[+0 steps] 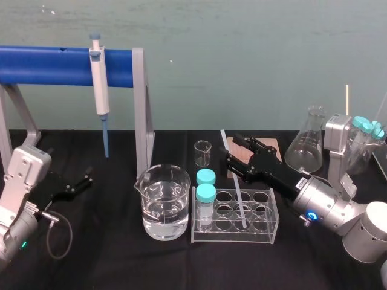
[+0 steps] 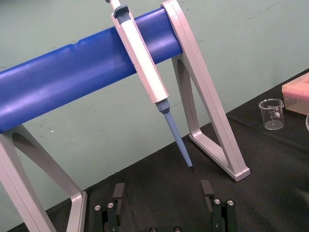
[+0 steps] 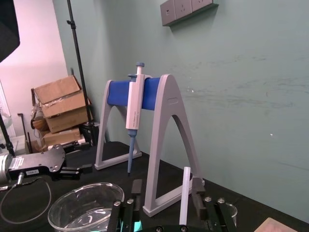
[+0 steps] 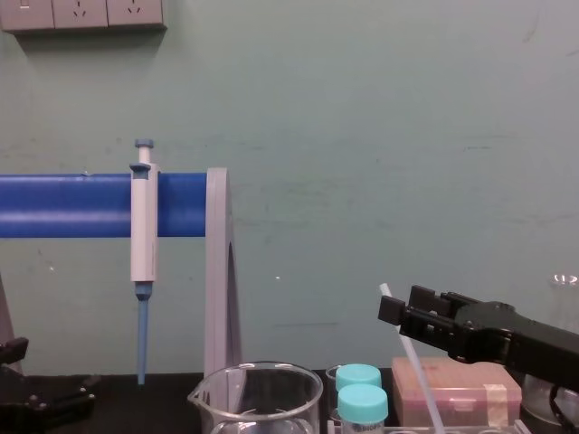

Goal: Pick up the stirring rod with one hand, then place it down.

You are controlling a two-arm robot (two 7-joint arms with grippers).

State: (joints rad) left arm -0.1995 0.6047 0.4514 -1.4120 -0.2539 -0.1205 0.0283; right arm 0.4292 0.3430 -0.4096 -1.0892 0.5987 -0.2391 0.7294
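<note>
Leftmost, left pincer (image 1: 83, 183) parked low over the black desk (image 1: 109, 260), fingers apart. Then the stirring rod (image 1: 240, 202): thin, straight, milky white, lower end inside the clear rack (image 1: 266, 234), leaning with its top toward the left. Around its upper part, right pincer (image 3: 167, 189), reaching in nearly level, fingers apart, not clamped.

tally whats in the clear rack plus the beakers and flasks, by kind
teal-capped tubes in the rack: 2
stirring rod, standing in the rack, right gripper open around it: 1
beakers: 2
conical flask: 1
total: 6
</note>
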